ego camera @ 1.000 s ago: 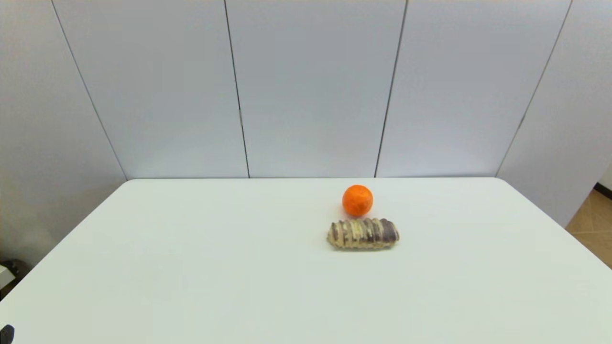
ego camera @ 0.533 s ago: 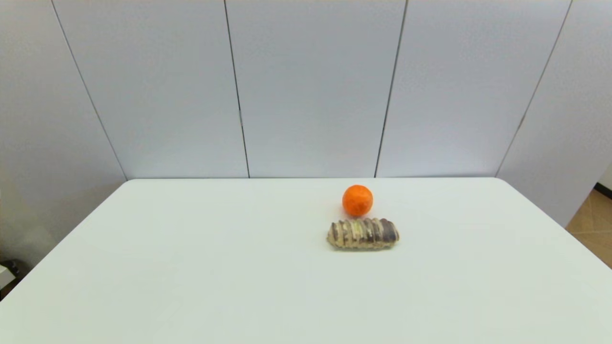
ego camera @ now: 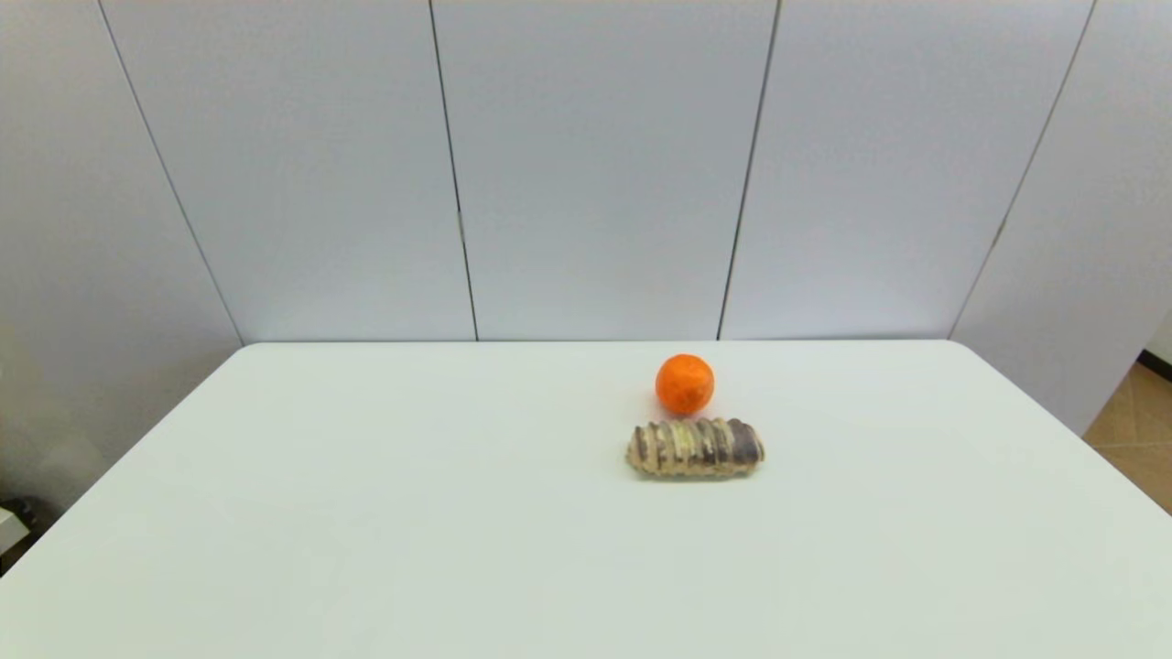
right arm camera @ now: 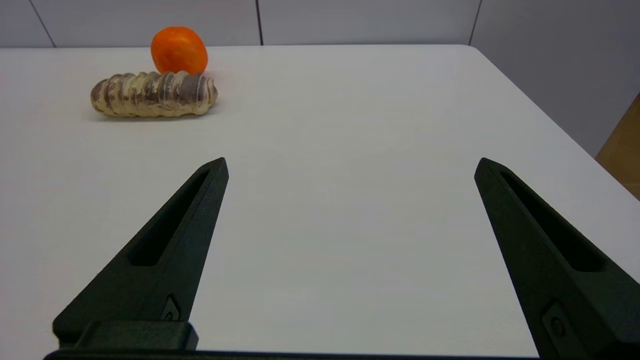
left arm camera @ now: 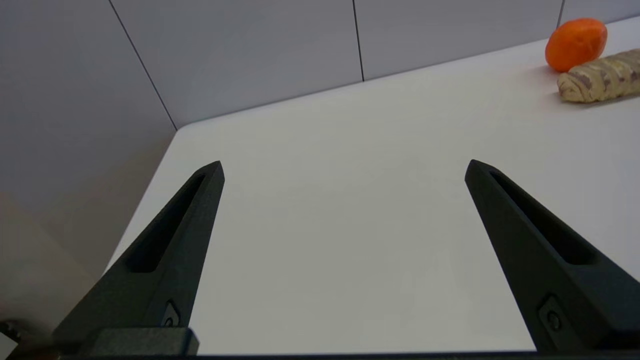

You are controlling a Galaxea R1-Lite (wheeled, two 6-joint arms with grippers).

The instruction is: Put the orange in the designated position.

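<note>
Out of the head view, left tool (left arm camera: 343,167) spread; orange (ego camera: 685,383) unmoved.

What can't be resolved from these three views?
- Small round bright-orange orange: whether it touches the ridged brown-and-cream bread roll; right wrist view, the roll covers its base.
- Roll's far end: left wrist view, cut by the edge.
- Both arms: outside head view.
- Designated position: nothing marks it on the white table.

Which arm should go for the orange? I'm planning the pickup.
Probably the right. The orange sits right of the table's middle, behind the bread. The right tool is open and looks nearer; from the open left tool it lies far off to the side.
</note>
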